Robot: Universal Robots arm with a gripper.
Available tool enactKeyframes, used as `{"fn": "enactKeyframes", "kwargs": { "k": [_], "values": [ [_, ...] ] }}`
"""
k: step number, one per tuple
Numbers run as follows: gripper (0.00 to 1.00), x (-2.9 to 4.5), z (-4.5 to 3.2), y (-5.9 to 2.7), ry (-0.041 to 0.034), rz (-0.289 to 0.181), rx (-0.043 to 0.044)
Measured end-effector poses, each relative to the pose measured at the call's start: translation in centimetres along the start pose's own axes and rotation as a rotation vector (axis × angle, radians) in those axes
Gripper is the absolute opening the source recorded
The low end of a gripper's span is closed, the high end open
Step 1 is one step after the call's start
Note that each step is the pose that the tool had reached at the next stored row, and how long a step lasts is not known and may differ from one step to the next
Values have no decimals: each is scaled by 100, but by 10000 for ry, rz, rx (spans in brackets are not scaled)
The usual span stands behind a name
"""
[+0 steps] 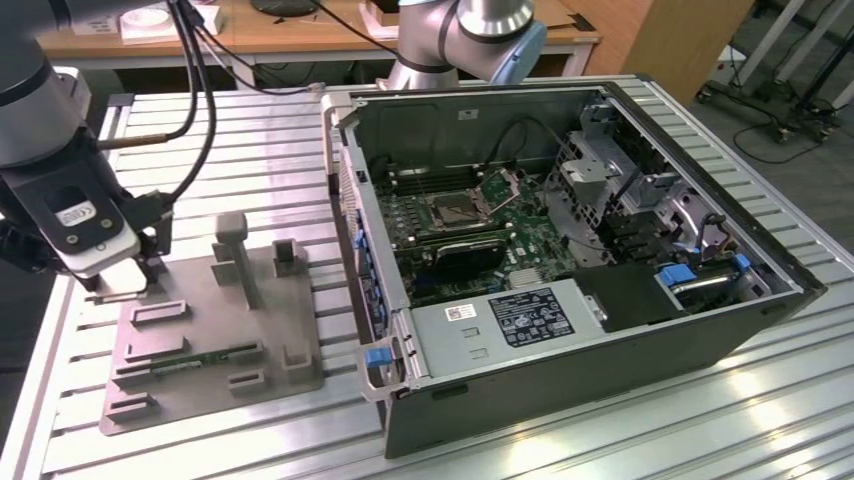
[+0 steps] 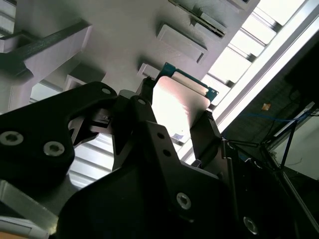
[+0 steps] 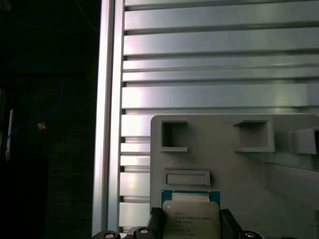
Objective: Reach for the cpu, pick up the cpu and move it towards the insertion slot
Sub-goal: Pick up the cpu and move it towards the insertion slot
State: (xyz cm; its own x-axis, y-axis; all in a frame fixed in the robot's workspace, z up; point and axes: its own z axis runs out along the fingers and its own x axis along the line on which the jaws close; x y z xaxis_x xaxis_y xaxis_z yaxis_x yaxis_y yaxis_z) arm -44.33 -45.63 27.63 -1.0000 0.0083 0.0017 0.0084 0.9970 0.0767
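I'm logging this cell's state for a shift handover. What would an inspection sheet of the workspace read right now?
Surface: ribbed metal table carrying a grey tray and an open computer case.
Job's things: the cpu is at the tray's edge; the insertion slot sits inside the case, well apart from it.
Clutter: green memory strip in a tray recess.
Claw: the claw is at the cpu, over the tray; it grips the cpu.
Cables: black cables hang beside the arm.
Surroundings: wooden desk behind the table.
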Motion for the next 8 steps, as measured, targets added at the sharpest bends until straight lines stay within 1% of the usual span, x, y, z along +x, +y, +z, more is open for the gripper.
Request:
{"fn": "enactKeyframes", "kwargs": {
  "k": [8],
  "values": [
    [54, 1, -37, 3, 0, 1, 0]
  ]
}}
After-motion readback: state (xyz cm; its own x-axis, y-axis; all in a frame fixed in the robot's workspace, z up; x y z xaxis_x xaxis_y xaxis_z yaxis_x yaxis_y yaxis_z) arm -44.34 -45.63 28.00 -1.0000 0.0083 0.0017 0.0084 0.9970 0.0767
